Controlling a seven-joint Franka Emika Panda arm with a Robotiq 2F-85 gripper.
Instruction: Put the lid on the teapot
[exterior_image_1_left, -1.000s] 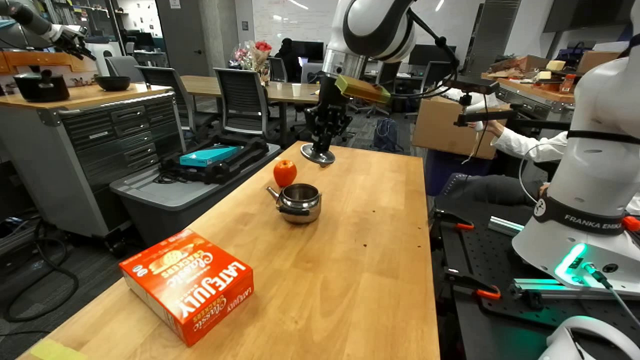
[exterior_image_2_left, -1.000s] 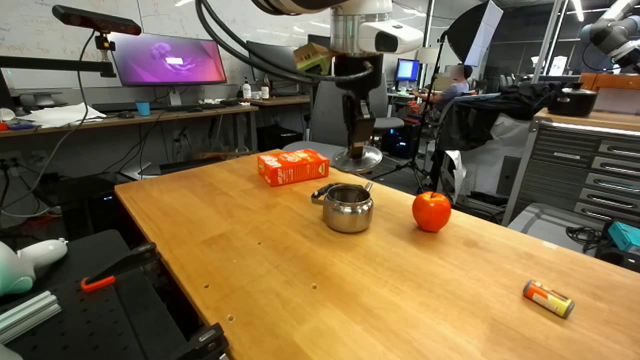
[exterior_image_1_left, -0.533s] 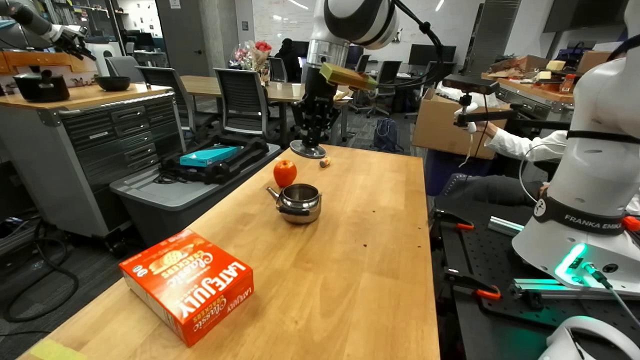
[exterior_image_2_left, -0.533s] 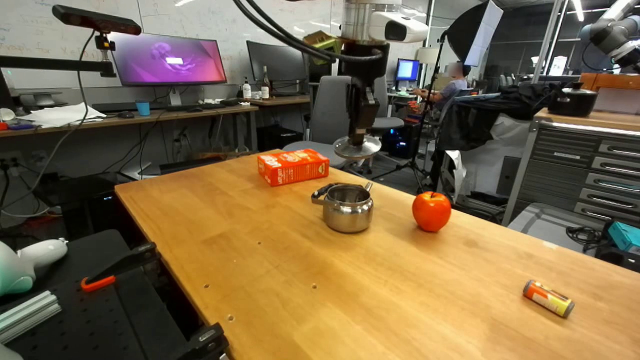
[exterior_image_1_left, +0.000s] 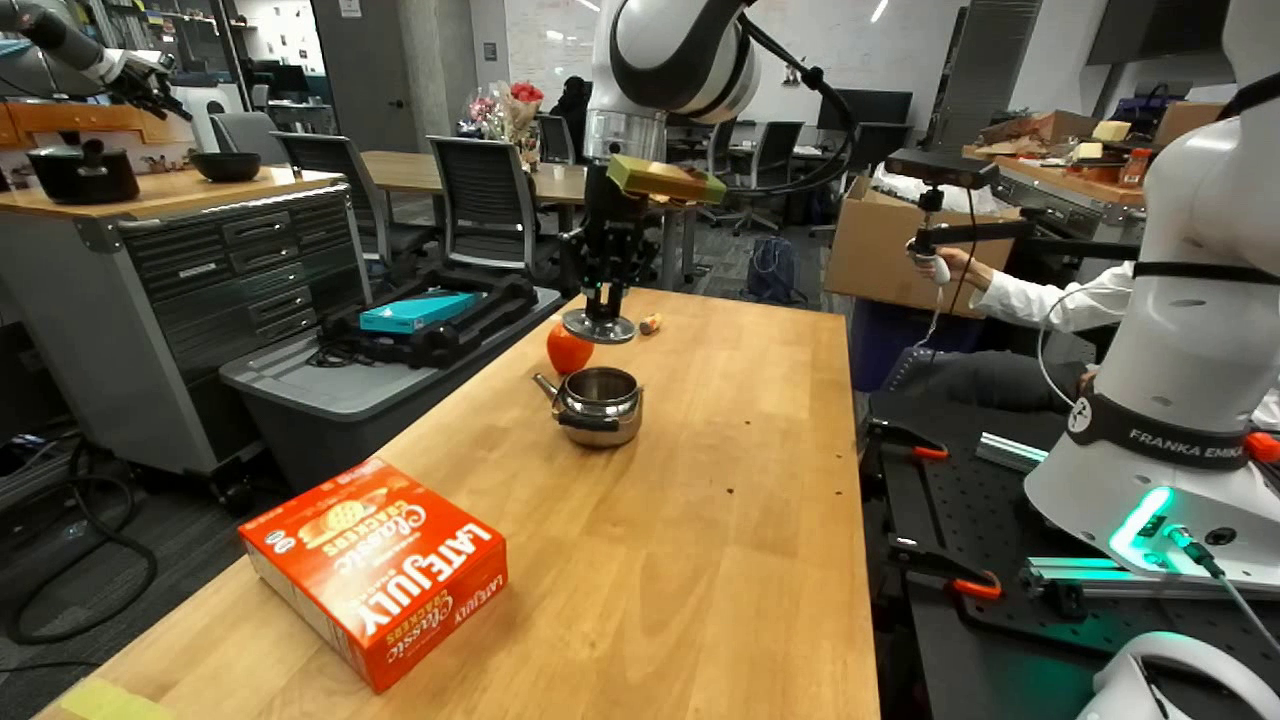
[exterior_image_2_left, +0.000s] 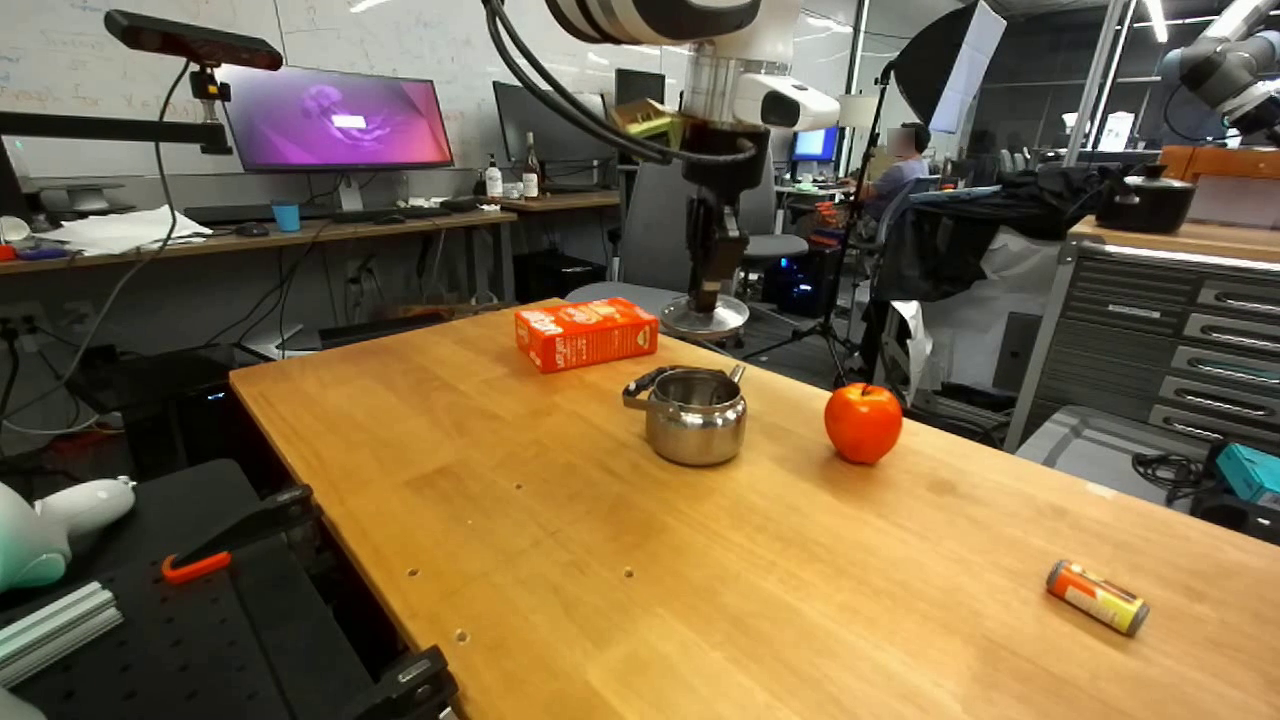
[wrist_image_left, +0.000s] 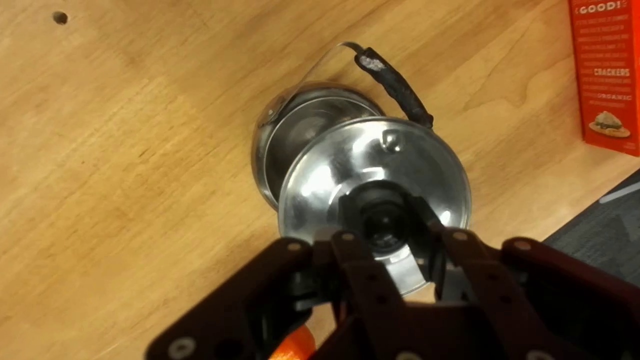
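1. Grasping the lid (wrist_image_left: 372, 165) by what looked like a dark knob (wrist_image_left: 385, 222) at its centre, your gripper (wrist_image_left: 384, 214) held the silvery disc aloft, pinched from two sides.
2. Above the wooden table (exterior_image_2_left: 780, 600), the lid hung near the teapot (exterior_image_2_left: 697, 432) but not touching it in both exterior views; in the wrist view, it hid part of the pot's mouth (wrist_image_left: 300, 140) and left the rest bare.
3. Thin-looking metal suggested a light, stiff load, hardly fragile. Its polished face was probably slippery, so the knob gave you the surest hold; a bump at the edge might have tipped the disc about that one small grip.
4. Extended over the table, your arm (exterior_image_1_left: 690, 60) aimed the gripper almost straight down, with the lid close to level.
5. Folded to one side, the teapot's handle (wrist_image_left: 395, 86) lay off the mouth. The step in hand seemed to be lining up: you probably needed to centre the lid, then lower it gently, minding the apple (exterior_image_2_left: 863, 425) near the pot.
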